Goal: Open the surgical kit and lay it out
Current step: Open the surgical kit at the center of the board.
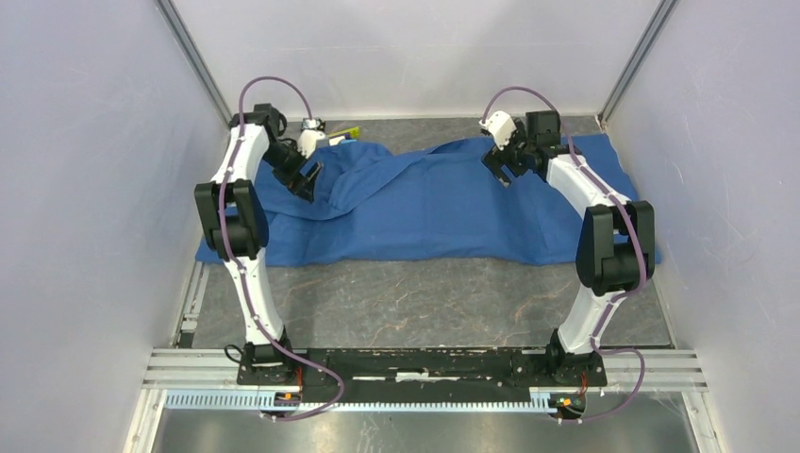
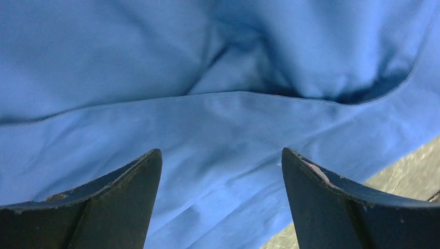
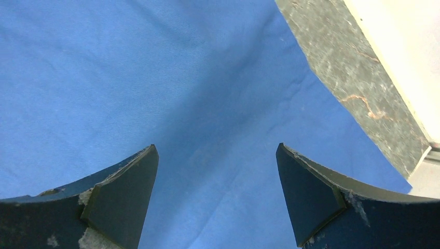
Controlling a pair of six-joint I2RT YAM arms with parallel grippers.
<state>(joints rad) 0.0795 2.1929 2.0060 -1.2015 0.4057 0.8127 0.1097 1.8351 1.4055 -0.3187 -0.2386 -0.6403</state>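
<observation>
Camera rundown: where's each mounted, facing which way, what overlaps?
Top external: high behind the robot, looking down on table, left arm, right arm, blue cloth wrap.
Left wrist: looks past open left end effector onto folded cloth.
Right wrist: past open right end effector onto flat cloth, table edge.
Shared: cloth in all three.

The top camera hangs high over the near edge of the bench (image 1: 425, 302), looking down and forward across all of it. Both wrist cameras peer close onto the blue cloth (image 1: 443, 203), each onto a stretch it shares only with the top view.
</observation>
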